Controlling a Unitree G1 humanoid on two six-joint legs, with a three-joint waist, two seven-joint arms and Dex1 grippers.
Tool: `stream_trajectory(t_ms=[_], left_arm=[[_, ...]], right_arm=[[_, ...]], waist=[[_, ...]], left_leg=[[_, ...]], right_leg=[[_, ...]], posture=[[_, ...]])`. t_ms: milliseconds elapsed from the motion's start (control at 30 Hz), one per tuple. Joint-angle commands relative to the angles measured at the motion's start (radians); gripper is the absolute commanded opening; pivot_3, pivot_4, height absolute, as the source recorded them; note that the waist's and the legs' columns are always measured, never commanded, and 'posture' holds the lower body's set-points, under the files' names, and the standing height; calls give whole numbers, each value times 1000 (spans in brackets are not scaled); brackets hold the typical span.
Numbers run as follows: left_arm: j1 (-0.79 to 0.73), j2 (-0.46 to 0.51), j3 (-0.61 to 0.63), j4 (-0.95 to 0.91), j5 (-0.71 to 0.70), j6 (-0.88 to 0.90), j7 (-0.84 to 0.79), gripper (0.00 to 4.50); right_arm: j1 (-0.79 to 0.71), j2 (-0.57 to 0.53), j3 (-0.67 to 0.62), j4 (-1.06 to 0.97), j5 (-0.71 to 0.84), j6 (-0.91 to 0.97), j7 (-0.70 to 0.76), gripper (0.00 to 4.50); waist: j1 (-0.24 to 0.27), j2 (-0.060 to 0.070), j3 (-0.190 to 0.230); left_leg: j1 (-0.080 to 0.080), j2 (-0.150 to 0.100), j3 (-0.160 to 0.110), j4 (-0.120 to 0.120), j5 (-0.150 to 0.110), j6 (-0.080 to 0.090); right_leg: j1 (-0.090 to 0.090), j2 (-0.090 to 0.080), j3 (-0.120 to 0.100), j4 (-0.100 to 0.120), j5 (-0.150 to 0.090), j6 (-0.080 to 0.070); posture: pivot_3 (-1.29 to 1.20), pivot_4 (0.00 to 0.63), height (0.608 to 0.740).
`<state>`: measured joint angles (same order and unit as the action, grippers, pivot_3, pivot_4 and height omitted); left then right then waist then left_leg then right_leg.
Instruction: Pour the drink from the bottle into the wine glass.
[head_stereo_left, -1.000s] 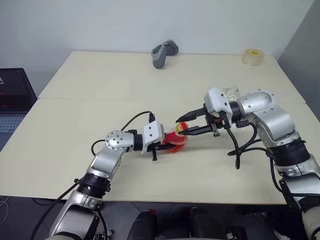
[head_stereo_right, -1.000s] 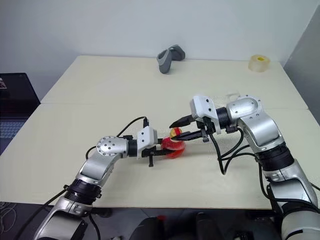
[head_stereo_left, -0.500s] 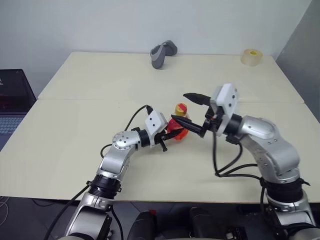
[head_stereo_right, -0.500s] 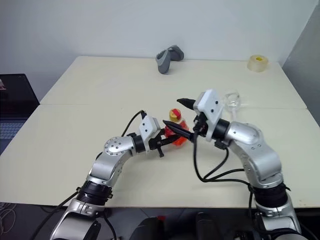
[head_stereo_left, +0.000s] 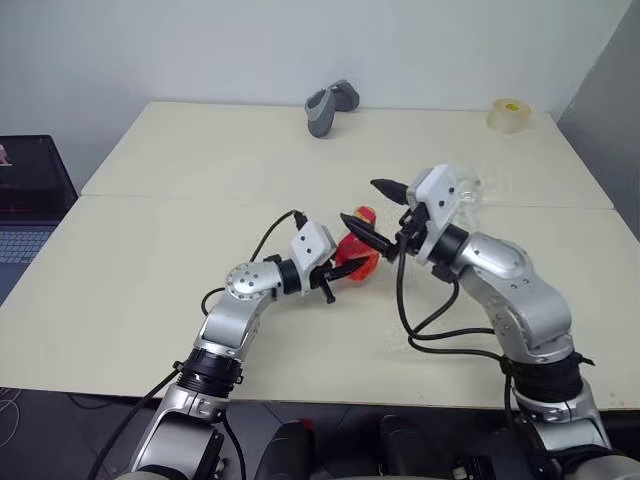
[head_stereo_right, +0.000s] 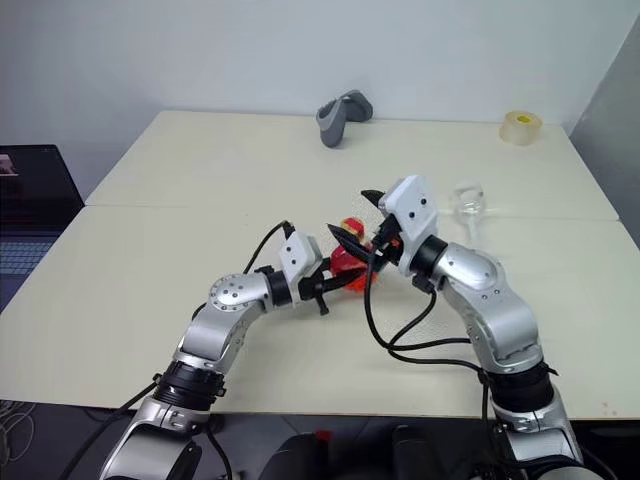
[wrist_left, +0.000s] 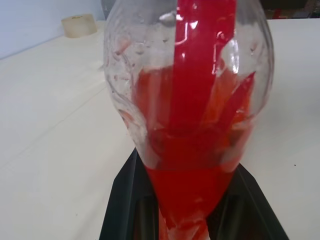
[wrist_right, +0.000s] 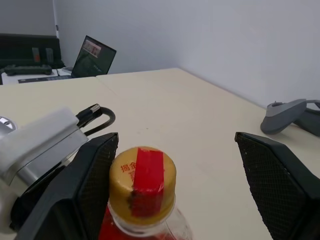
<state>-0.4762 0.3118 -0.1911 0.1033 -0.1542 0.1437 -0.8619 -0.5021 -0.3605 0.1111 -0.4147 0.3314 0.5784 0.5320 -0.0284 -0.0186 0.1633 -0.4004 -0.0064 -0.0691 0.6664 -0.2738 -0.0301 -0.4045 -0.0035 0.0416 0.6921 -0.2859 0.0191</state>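
Grey controller-like device (head_stereo_left: 329, 107), tape roll (head_stereo_left: 507, 114) at table's (head_stereo_left: 180, 230) far edge; laptop (head_stereo_left: 30, 195) left.

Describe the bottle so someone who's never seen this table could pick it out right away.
On the cream table, look near the middle, where the two arms meet. The bottle is held by the left pincer; it is small, clear plastic, holds bright red liquid, and is the one thing with a yellowish cap.
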Motion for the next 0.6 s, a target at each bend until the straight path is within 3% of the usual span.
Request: stream_trajectory(t_ms=[33, 333, 600], left_arm=[[-6, 16, 17, -32, -14, -24, -9, 739], [-4, 32, 27, -30, -19, -27, 0, 719], [-6, 28, 24, -31, -17, -25, 4, 719]], right_arm=[[19, -62, -98, -21, 22, 9, 14, 3969], [103, -222, -126, -72, 112, 14, 155, 3969], [36, -94, -23, -146, 131, 68, 57, 3969]], waist=[[0, 0, 0], [0, 0, 0], [-4, 0, 0]], left_leg=[[0, 0, 0, 0, 0, 0], [0, 0, 1, 0, 0, 0], [1, 1, 0, -1, 0, 0]], right_leg=[[0, 0, 0, 0, 0, 0], [0, 0, 0, -1, 0, 0], [0, 2, 0, 0, 0, 0]], posture=[[0, 150, 740], [0, 150, 740], [0, 150, 740]])
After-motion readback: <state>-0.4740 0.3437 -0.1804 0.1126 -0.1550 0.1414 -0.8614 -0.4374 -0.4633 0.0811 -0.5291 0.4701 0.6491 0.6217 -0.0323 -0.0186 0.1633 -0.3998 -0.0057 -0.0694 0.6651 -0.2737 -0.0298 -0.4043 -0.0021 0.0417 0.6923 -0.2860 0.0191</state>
